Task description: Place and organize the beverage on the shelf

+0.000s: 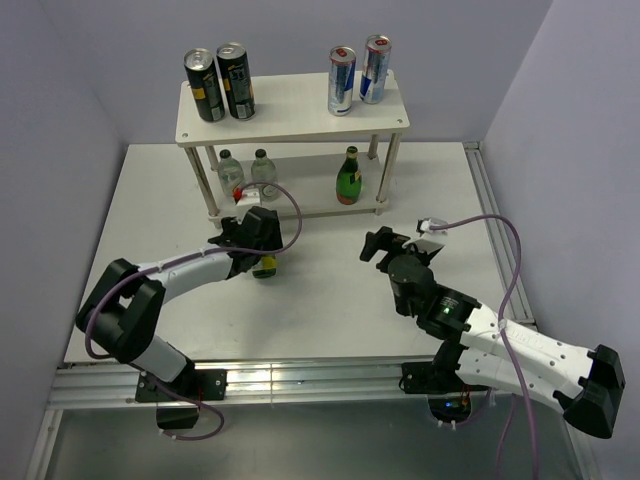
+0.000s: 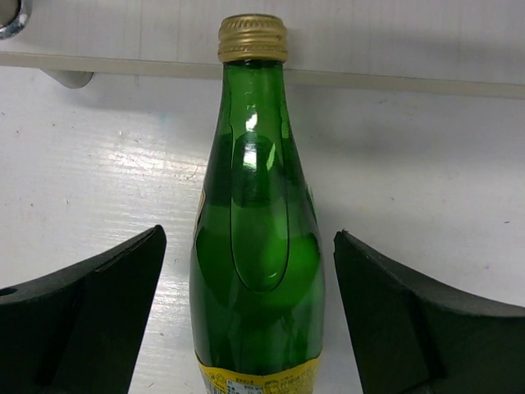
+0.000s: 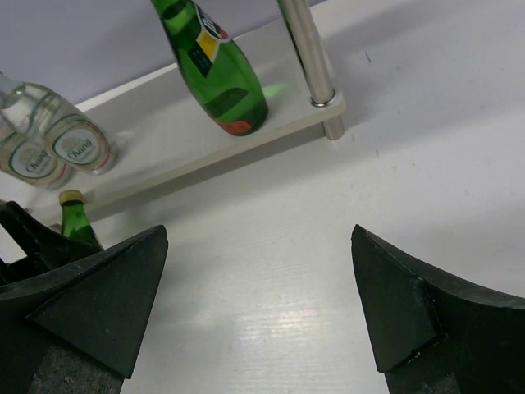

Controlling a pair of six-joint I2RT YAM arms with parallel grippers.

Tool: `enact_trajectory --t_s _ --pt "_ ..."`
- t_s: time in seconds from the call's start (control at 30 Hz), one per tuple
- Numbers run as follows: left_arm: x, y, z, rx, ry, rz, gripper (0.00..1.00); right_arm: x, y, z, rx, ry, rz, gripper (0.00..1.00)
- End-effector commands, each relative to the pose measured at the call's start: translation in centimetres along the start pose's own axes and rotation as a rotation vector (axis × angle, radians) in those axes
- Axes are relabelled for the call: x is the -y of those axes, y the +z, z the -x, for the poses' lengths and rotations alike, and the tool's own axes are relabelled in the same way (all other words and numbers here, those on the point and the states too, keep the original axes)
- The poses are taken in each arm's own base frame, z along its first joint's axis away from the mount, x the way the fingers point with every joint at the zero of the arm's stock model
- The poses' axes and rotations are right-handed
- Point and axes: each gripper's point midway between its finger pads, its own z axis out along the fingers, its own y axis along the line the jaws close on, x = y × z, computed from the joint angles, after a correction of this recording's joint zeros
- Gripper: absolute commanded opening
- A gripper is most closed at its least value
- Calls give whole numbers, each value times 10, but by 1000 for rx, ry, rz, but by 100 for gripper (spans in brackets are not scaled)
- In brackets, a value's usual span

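Our left gripper (image 2: 250, 236) stands wide around the gold-capped green glass bottle (image 2: 256, 189); we should close squarely on its body. Our right gripper (image 3: 258, 234) gapes empty.

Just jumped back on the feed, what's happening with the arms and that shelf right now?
The left gripper straddles a green bottle on the table just in front of the shelf, jaws open with gaps on both sides, so no grip yet. The right gripper hovers open and empty over the table. The shelf already holds four cans on top, with two clear bottles and a second green bottle below.
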Motion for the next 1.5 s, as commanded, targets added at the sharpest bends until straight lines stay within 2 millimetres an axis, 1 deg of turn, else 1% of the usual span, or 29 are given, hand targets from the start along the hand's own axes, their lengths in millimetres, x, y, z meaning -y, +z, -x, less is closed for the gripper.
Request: enact_trajectory --t_s 0.0,0.17,0.3,0.4,0.43,0.5,0.53,0.57,0.6,0.63,0.67,0.7,0.77,0.8,0.87,0.9,0.97,1.0,1.07,1.1,1.13,1.2,1.23,1.27,1.3,1.37,1.4,1.43,1.47 --pt "5 7 4 -13 15 -9 89 14 -4 0 12 -8 -42 100" --pt "5 13 -1 -31 16 -7 89 17 -5 2 20 -12 -50 100" --pt "7 16 -3 -40 21 -11 84 17 -4 2 21 -17 -50 100" --pt "10 17 -2 -43 21 -18 62 18 -4 1 21 -20 -58 100" --pt "10 17 -3 -45 20 -18 48 18 -3 0 22 -21 -62 100" --pt "11 17 0 -44 15 -22 34 19 -3 -1 19 -25 -64 100" --pt "11 16 0 -45 13 -21 21 19 -3 -1 21 -23 -65 100" --pt "10 15 -1 -45 12 -21 13 19 -3 -1 22 -23 -66 100" --pt "9 12 4 -33 2 -20 5 20 -3 -2 22 -25 -68 100" --pt "9 10 7 -21 -10 -23 0 21 -3 -2 23 -26 -70 100" --pt "7 7 5 -17 -15 -25 0 22 -3 -4 22 -28 -73 100" --pt "7 0 14 12 -33 -32 0 23 -3 -3 24 -25 -75 100" --pt "4 -6 17 31 -44 -31 0 23 -3 -4 24 -25 -76 100" --pt "4 -14 24 53 -55 -38 0 24 -3 -4 26 -25 -78 100" --pt "2 -22 29 81 -54 -22 0 24 -3 -4 28 -23 -76 100" --pt "2 -30 36 106 -65 -26 0 25 -3 -5 27 -25 -79 100" --pt "3 -38 42 141 -67 -25 0 25 -3 -4 31 -23 -80 100" --pt "6 -46 50 171 -83 -41 0 26 -3 -3 34 -20 -82 100" --pt "7 -52 52 204 -82 -51 0 26 -3 -3 35 -21 -81 100" --pt "9 -56 60 238 -102 -63 0 27 -3 -2 39 -18 -83 100" --pt "9 -58 54 242 -87 -62 0 27 -4 -2 40 -16 -83 100" --pt "16 -67 71 326 -118 -93 0 28 -4 -2 42 -16 -85 100" --pt "20 -69 68 338 -108 -107 0 28 -4 0 48 -8 -84 100" --pt "24 -71 70 354 -107 -122 0 29 -4 -1 47 -14 -85 100" --pt "24 -71 74 382 -114 -117 0 29 -4 -1 48 -13 -84 100" --pt "37 -76 84 443 -118 -151 0 31 -4 1 56 -15 -91 100" --pt "40 -76 88 464 -107 -153 0 31 -4 1 59 -11 -93 100" --pt "47 -81 101 513 -133 -178 0 32 -5 2 65 -10 -98 100" --pt "52 -78 103 525 -126 -179 0 34 -4 2 68 -11 -102 100"
